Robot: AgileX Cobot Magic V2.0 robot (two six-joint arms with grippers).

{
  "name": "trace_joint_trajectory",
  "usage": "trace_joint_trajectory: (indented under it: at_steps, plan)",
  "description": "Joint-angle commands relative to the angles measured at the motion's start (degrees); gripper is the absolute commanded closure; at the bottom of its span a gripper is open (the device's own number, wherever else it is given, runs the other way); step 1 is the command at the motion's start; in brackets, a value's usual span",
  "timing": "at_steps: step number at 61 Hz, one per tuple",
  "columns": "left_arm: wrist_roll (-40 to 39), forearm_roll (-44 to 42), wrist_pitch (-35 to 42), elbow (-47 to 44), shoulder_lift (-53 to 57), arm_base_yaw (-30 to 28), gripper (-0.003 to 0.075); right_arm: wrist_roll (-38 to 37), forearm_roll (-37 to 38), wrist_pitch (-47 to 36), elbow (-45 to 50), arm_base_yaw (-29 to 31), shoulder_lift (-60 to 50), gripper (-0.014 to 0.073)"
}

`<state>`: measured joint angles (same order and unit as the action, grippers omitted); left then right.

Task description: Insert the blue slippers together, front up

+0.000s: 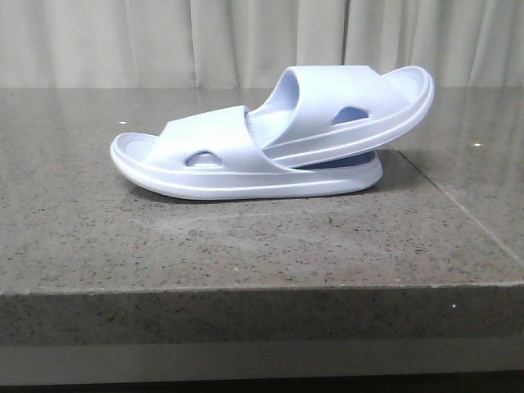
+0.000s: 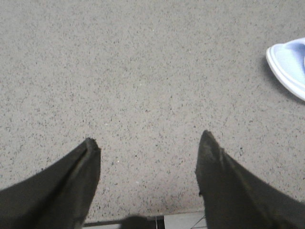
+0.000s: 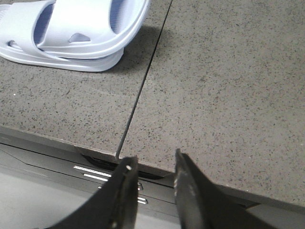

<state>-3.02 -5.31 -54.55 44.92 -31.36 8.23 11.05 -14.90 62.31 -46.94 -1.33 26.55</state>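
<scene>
The two blue slippers sit nested on the grey stone table. The lower slipper point(image 1: 205, 164) lies flat, toe to the left. The upper slipper point(image 1: 352, 106) has its heel pushed under the lower one's strap and its other end tilts up to the right. Both show in the right wrist view point(image 3: 76, 33); one slipper's edge shows in the left wrist view point(image 2: 290, 67). My left gripper point(image 2: 148, 145) is open and empty over bare table near its front edge. My right gripper point(image 3: 153, 162) is open and empty at the table's front edge. Neither arm shows in the front view.
The table point(image 1: 246, 237) is speckled grey stone with a seam point(image 3: 143, 81) running front to back, to the right of the slippers. Its front edge point(image 1: 262, 286) drops off below. A pale curtain point(image 1: 164, 41) hangs behind.
</scene>
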Motion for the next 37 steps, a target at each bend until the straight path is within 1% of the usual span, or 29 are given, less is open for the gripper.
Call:
trace_joint_trajectory:
  at_steps: [1, 17, 22, 37]
  plan:
    - [-0.73, -0.17, 5.11, 1.40, -0.30, -0.17, 0.0369, -0.40, -0.12, -3.54, -1.21, 0.09, 0.43, 0.0432]
    - [-0.73, -0.10, 5.44, 1.40, -0.30, -0.17, 0.0667, -0.60, -0.12, -3.49, -1.21, 0.09, 0.43, 0.0713]
    - [-0.73, -0.10, 5.44, 1.40, -0.30, -0.17, 0.0743, -0.64, -0.12, -3.49, -1.21, 0.09, 0.43, 0.0707]
    - [-0.73, -0.10, 5.53, 1.40, -0.30, -0.17, 0.0741, -0.64, -0.12, -2.23, -1.21, 0.09, 0.43, 0.0712]
